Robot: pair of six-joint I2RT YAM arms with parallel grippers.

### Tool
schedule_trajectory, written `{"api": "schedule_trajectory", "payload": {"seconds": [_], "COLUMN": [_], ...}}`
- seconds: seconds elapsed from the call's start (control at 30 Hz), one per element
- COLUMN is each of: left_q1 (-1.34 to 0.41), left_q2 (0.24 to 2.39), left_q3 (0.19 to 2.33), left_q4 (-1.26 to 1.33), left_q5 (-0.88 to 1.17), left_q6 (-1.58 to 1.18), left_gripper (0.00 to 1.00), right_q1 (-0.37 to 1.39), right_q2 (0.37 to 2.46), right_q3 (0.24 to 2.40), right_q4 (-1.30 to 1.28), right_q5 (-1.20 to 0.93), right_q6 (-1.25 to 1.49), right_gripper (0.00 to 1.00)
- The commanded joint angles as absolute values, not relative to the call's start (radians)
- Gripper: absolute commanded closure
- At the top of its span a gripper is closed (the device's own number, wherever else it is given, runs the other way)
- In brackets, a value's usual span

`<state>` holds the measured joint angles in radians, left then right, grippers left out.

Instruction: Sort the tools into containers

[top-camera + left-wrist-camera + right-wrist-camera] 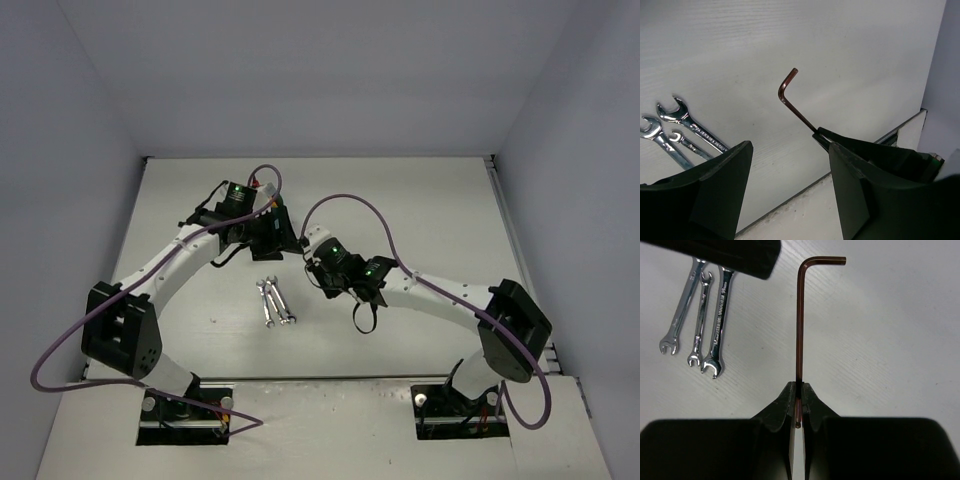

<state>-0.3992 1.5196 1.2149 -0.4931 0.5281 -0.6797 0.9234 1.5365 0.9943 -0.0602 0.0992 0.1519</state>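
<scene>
My right gripper (800,387) is shut on the long shank of a dark reddish L-shaped hex key (800,320), held above the table with its short arm pointing away and to the right. In the left wrist view the same hex key (790,97) sticks out of the right gripper's fingers (865,147). My left gripper (790,147) stands open just beside it, with nothing between its fingers. Three silver wrenches (272,303) lie side by side on the table between the arms, also seen as wrenches (700,315) and wrenches (685,127). The containers are out of view.
The white table (420,200) is walled at the back and both sides. Both grippers meet above its middle, left gripper (278,236) and right gripper (312,262) close together. A purple cable (350,205) arches over the right arm.
</scene>
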Motion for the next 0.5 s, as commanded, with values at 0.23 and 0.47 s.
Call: {"api": "schedule_trajectory", "payload": {"seconds": [0.23, 0.47], "left_q1": [-0.405, -0.405], "left_q2": [1.552, 1.550], "left_q3": [1.274, 1.282], "left_q4": [-0.362, -0.306], "left_q5": [0.615, 0.627], "left_q6": [-0.710, -0.735], "left_gripper": [0.42, 0.49], "right_q1": [0.918, 0.917], "right_q2": [1.400, 1.397], "right_q3": [1.041, 1.053], "right_q4": [0.043, 0.049], "right_q5": [0.050, 0.027], "right_q6": [0.146, 0.150], "right_gripper": [1.00, 1.00]}}
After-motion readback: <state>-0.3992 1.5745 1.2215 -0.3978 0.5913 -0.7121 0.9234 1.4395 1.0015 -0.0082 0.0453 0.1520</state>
